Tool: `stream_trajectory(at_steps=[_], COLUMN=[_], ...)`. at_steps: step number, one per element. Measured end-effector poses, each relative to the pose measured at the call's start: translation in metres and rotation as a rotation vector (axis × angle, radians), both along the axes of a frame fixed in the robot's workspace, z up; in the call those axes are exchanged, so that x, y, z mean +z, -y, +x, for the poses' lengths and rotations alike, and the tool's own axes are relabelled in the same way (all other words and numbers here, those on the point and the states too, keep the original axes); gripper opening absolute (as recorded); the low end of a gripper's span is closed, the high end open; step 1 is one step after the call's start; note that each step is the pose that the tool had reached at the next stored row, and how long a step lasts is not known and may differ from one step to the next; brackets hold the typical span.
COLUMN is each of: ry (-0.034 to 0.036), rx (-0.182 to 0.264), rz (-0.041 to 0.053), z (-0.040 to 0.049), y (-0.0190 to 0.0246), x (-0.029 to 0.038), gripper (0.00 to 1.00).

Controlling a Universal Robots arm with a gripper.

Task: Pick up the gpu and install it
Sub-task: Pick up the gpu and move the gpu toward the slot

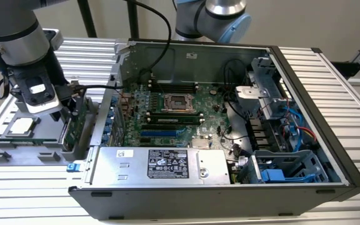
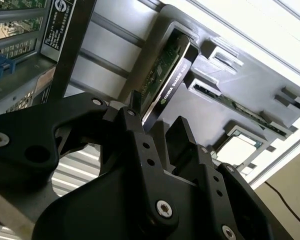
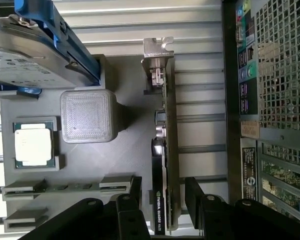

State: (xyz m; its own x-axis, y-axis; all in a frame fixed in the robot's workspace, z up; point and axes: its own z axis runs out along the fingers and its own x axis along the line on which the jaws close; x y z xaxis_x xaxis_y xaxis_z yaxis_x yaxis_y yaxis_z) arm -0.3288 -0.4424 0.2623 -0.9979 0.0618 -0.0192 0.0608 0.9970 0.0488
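While it hangs over tray (image 3: 125,150), gripper (image 3: 164,181): fingers spread, straddling gpu (image 3: 167,125)
Tray: one gpu on edge, one cpu (image 3: 33,144), one drive (image 3: 30,55)

Open tower case (image 1: 198,58) on slatted table (image 1: 346,89), motherboard (image 1: 213,125) inside, grey tray (image 3: 125,155) holding processor (image 3: 33,144), blue-framed hard drive (image 3: 20,65), memory stick (image 3: 70,188)

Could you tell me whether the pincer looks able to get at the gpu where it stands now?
Probably yes. In the first wrist view the open pincer straddles the gpu, which stands on edge in the grey holder, one finger on either side, with nothing between them and the card.
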Motion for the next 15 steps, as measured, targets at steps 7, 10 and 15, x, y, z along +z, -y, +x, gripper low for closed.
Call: stream_trajectory(at_steps=[7,10,15], ry=[-0.0003,0.0002,0.0], rx=[0.0,0.0,0.0], rz=[-0.0002,0.0002,0.0], z=[0.0,0.0,0.0], y=[0.0,0.0,0.0], x=[-0.0038,-0.0058,-0.0133], gripper=[1.0,1.0,1.0])
